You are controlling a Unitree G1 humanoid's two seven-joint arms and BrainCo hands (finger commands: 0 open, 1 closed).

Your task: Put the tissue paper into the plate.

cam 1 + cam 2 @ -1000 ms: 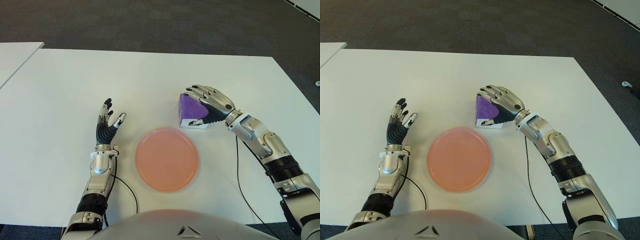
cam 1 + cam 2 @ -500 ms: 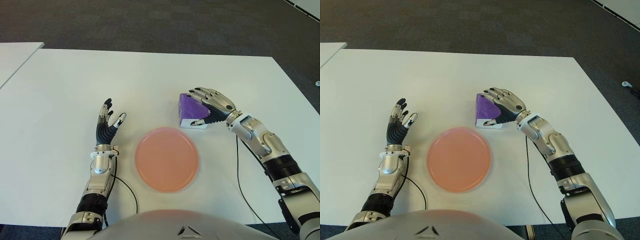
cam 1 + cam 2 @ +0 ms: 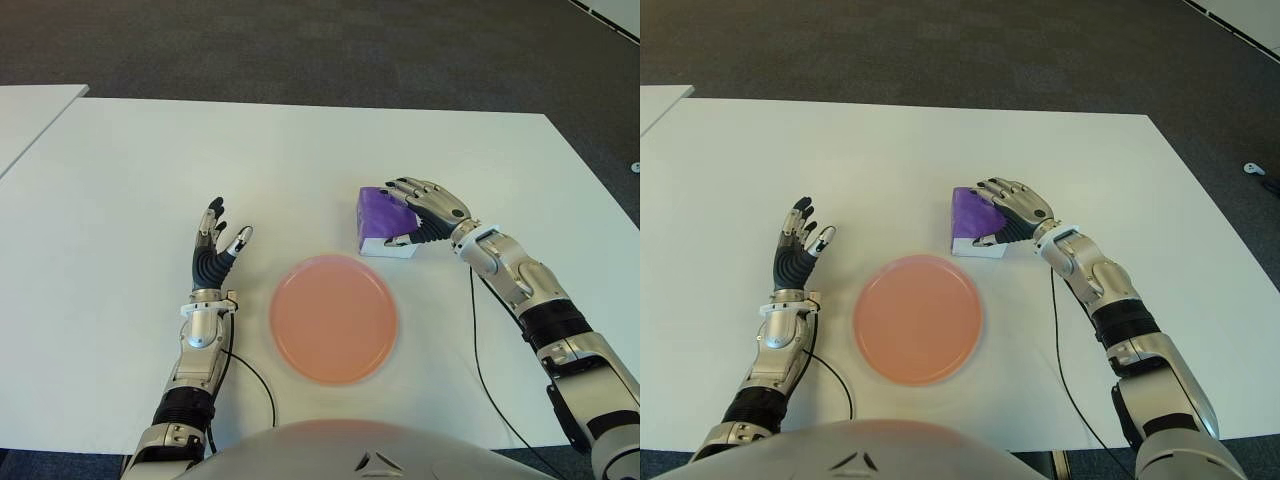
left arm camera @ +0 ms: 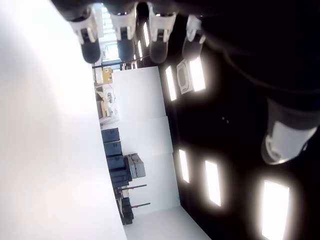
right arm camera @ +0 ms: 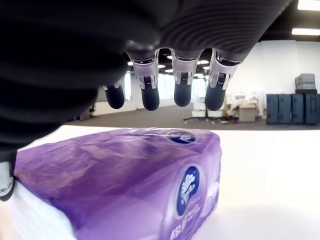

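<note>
The right hand (image 3: 425, 208) is positioned over the purple tissue pack (image 3: 381, 218), with its fingers (image 5: 182, 87) arched above the top face and the thumb at the near side. In the right wrist view, the fingertips hang clear of the wrapper with a visible gap, so no grasp is closed: the hand is spread and holding nothing. The tissue pack lies flat on the white table (image 3: 300, 150), just beyond the far right edge of the pink plate (image 3: 333, 318) and apart from it. The plate holds nothing. The left hand (image 3: 215, 245) shows to the left of the plate, fingers extended and empty. Task status, as judged: the approach is complete; grasp, lift, transfer to the plate and release all remain.
</note>
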